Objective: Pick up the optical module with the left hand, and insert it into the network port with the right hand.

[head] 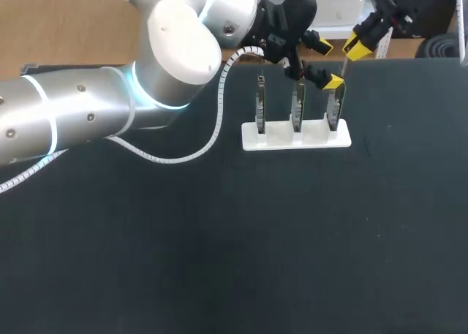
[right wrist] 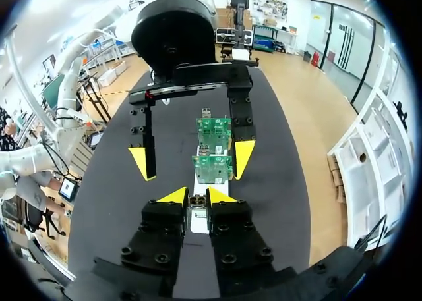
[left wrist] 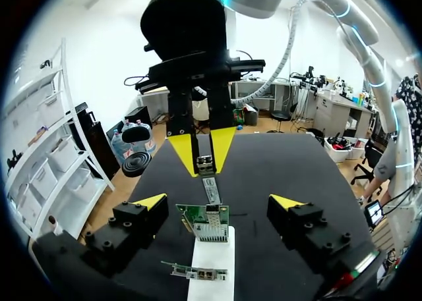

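One black table (head: 219, 261). Left arm (head: 88, 107) entering from 9 o'clock. White rack (head: 296, 138) at 1 o'clock, three cards (head: 296, 107) upright. Left gripper (head: 330, 65) spread wide, flanking end card. Right gripper (right wrist: 190, 196) clamped on optical module (left wrist: 210, 186), above rack.

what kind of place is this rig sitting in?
Probably a robotics lab test bench: a black table, a white holder standing three network cards upright, and over it the left tool open and the right tool shut on an optical module.
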`<act>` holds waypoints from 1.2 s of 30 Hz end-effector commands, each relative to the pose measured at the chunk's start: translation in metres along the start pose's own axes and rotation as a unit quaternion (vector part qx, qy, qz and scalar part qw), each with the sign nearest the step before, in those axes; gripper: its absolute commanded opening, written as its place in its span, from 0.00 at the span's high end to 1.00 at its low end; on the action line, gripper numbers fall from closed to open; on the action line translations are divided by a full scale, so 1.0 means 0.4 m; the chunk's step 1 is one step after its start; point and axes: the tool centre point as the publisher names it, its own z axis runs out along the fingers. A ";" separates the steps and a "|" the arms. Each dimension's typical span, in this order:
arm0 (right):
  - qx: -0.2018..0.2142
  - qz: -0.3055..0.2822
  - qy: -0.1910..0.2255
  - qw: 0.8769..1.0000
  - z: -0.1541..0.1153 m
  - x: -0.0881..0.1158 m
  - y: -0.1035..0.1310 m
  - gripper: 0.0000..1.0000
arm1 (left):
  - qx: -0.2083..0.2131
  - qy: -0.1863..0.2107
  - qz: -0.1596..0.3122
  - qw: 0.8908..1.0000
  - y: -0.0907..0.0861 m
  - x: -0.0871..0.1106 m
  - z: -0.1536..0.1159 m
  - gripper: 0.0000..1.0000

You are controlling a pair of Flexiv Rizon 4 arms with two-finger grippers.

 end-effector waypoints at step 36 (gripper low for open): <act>-0.001 0.012 0.010 1.000 0.018 0.013 -0.017 1.00 | -0.001 0.000 0.001 1.000 -0.003 0.001 -0.003 0.00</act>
